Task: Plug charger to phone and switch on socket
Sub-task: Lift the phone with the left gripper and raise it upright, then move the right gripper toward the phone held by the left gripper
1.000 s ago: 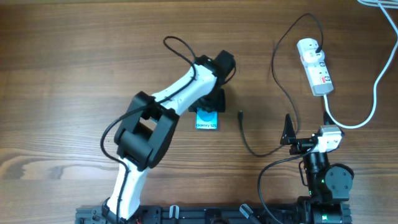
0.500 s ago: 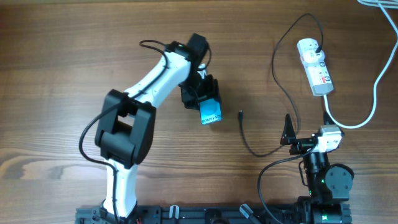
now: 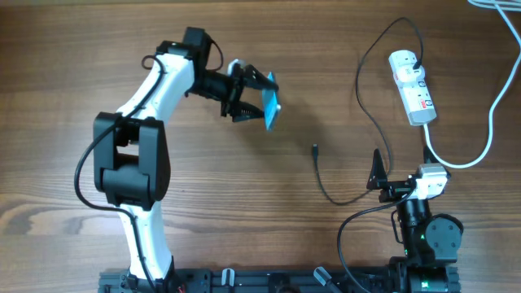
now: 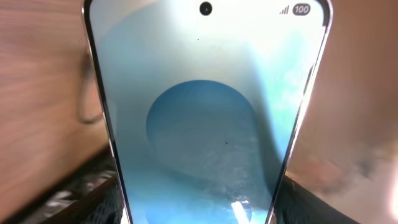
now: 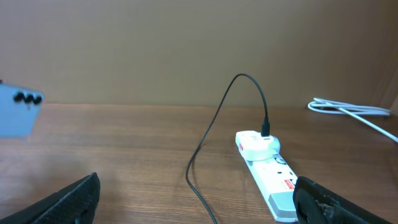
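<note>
My left gripper grips the phone and holds it lifted above the table, tilted on edge. In the left wrist view the phone's blue-green screen fills the frame between the fingers. The phone's back shows at the far left of the right wrist view. The charger cable runs from the white adapter on the socket down to its plug tip, which lies on the table right of the phone. My right gripper is open and empty near the front right, facing the socket.
A thick white cord loops from the socket toward the right edge and back corner. It also shows in the right wrist view. The black cable crosses the table between my right fingers.
My left arm has lifted the phone off the table and swung it back, turning it on edge. The right arm, cable and socket have not moved.
</note>
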You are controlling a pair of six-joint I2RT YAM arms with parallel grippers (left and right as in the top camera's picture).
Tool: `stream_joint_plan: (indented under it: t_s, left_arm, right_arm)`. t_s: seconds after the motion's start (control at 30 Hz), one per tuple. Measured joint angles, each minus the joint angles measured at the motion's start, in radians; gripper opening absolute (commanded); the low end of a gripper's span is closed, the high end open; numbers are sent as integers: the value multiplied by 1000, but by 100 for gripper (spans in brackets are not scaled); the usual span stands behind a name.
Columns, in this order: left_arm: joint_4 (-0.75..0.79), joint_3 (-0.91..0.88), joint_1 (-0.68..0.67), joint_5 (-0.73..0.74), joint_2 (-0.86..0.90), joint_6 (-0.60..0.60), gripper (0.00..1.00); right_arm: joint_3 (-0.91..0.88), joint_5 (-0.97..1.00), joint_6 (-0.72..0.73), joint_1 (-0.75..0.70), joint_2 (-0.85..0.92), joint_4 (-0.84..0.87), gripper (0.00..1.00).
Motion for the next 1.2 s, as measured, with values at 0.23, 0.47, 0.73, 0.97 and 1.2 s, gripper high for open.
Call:
stream_joint_plan:
  t_s: [0.23, 0.47, 0.73, 0.97, 1.2]
  left_arm:
    - [0, 0, 29, 195, 0, 0, 70]
    - [0, 0, 32, 225, 0, -13, 70]
    - [1, 0, 69, 229, 0, -30, 70]
    - [-8, 0, 82, 229, 0, -48, 70]
    - [-30, 0, 83, 229, 0, -146, 69]
  right_arm:
    - [0, 0, 0, 0, 0, 1, 100]
    - [0, -164, 351, 0, 0, 24, 100]
    - [1, -414, 1166, 0, 4, 348, 99]
    - [198, -496, 1131, 0, 55, 142, 100]
    - [661, -501, 718, 0, 448, -502, 100]
